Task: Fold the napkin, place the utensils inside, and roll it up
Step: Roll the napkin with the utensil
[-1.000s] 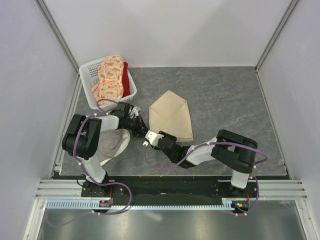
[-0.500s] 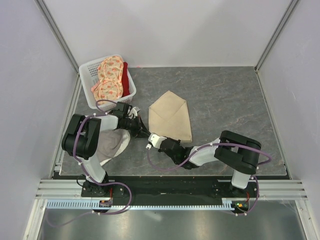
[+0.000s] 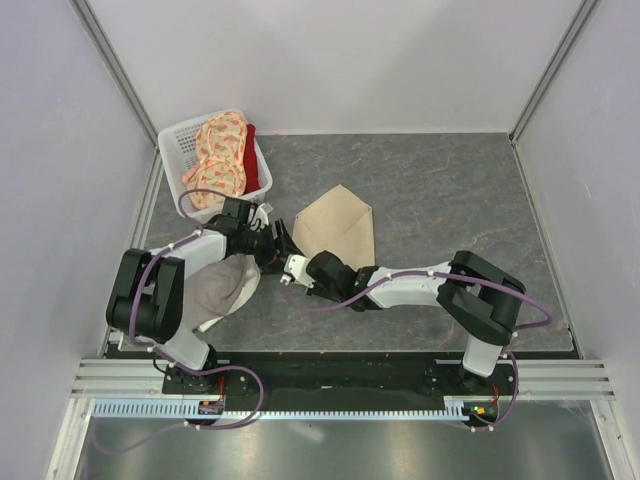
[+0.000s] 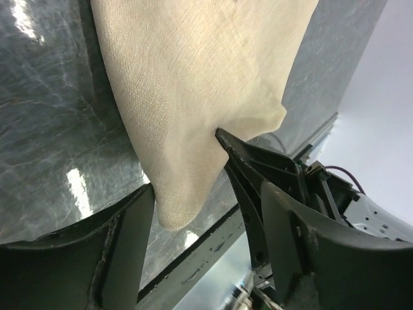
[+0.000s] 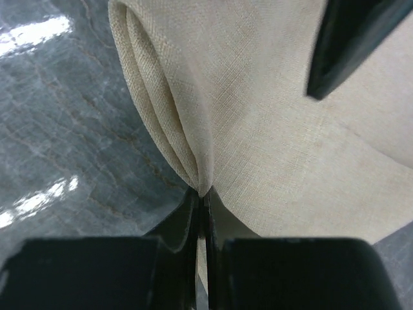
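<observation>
- The right arm stretches low across the table (image 3: 450,200) from its base towards the left, forearm nearly flat.
- The right gripper (image 5: 202,199) is clamped on the near-left corner of the napkin (image 3: 338,222), pinching several folded layers.
- The left arm bends in from the left, and the left gripper (image 4: 205,210) has its fingers spread wide around the same corner without pinching it.
- The folded napkin lies mid-table.

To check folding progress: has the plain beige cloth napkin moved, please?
Yes: the beige cloth napkin, near-left corner drawn slightly left.
</observation>
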`<state>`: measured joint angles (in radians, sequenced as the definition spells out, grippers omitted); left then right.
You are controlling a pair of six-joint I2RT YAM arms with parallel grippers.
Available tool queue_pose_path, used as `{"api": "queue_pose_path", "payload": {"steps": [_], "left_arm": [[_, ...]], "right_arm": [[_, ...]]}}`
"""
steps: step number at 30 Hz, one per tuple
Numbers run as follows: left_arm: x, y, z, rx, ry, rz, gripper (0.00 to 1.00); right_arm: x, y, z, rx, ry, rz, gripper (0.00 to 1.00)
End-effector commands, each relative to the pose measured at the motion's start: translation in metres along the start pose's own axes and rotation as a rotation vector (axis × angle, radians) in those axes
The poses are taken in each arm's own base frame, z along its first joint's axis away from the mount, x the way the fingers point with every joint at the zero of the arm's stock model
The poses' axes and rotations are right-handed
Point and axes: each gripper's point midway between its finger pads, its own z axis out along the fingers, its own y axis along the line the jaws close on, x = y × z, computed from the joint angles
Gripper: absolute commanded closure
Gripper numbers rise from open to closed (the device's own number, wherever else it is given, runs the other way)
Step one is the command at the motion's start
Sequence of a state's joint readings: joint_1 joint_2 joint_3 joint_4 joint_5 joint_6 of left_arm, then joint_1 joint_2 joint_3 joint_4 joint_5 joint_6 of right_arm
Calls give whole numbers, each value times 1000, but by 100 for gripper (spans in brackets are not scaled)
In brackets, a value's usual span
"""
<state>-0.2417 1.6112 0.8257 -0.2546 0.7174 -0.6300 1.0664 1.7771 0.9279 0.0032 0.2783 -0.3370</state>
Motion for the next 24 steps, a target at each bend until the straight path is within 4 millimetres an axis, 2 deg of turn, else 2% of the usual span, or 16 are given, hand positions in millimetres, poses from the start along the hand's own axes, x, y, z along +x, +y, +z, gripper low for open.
{"api": "queue_pose_path", "payload": {"steps": [1, 5, 9, 11, 13, 14, 15, 17, 18, 20, 21, 23, 24], "left_arm": [[-12, -5, -21, -57, -109, 105, 25], [-3, 10, -28, -107, -177, 53, 23], [-12, 14, -41, -139, -323, 56, 22], [-8, 21, -40, -144, -354, 40, 22], [-12, 14, -42, -126, -424, 79, 22], [-7, 18, -39, -133, -430, 83, 22], [-7, 15, -39, -140, -458, 112, 22], [-4, 14, -37, -145, -470, 139, 22], [-1, 13, -34, -148, -466, 156, 22], [4, 15, -33, -158, -464, 178, 22], [7, 15, -31, -162, -459, 193, 22], [11, 16, -30, -165, -463, 211, 22], [13, 14, -29, -164, -466, 228, 22]], "right_arm": [[4, 24, -18, -196, 77, 56, 100], [1, 32, -25, -281, 84, 108, 100], [-4, 36, -35, -373, 95, 178, 100], [-2, 43, -41, -442, 114, 203, 100], [-2, 40, -45, -477, 128, 238, 100], [-4, 43, -48, -518, 129, 253, 100], [-10, 35, -49, -523, 121, 273, 100], [-6, 35, -52, -565, 161, 305, 100], [-16, 28, -54, -586, 144, 328, 100], [-10, 29, -56, -628, 194, 360, 100], [-18, 21, -56, -643, 180, 384, 100], [-10, 23, -55, -678, 238, 412, 100], [-15, 17, -54, -688, 231, 426, 100]]}}
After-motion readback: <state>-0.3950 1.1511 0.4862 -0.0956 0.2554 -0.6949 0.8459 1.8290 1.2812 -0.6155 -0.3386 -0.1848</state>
